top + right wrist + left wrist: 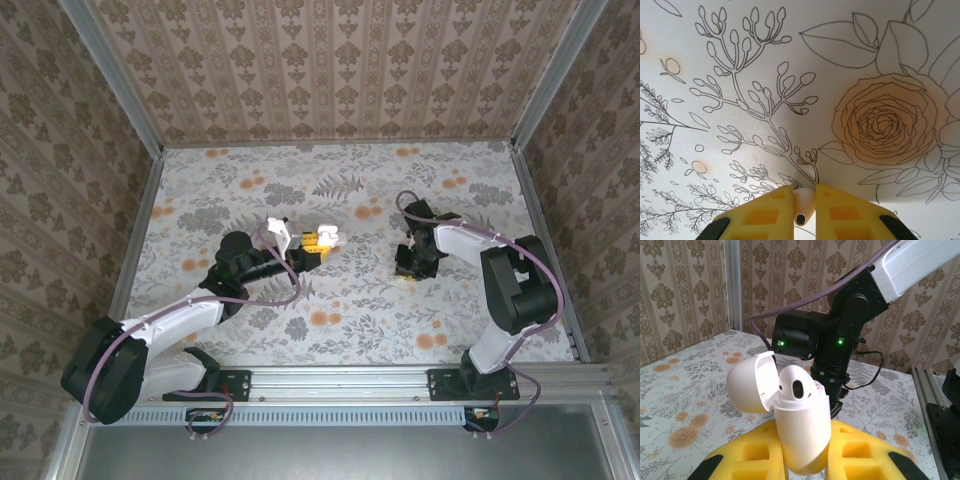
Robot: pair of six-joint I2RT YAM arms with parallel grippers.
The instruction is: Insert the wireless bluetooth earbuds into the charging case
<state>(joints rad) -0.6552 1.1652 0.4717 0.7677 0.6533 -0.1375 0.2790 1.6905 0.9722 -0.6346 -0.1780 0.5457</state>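
The left end effector (802,460) was clenched on the open charging case (802,425), holding it upright above the floral bench (350,310) with its lid (751,382) swung back. Well apart, the right end effector (803,194) sat low at the bench, grasping a small white earbud (804,206) between its yellow pads (765,215).

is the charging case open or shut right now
Open. In the left wrist view the charging case has its lid swung back on its hinge, baring its inner face.
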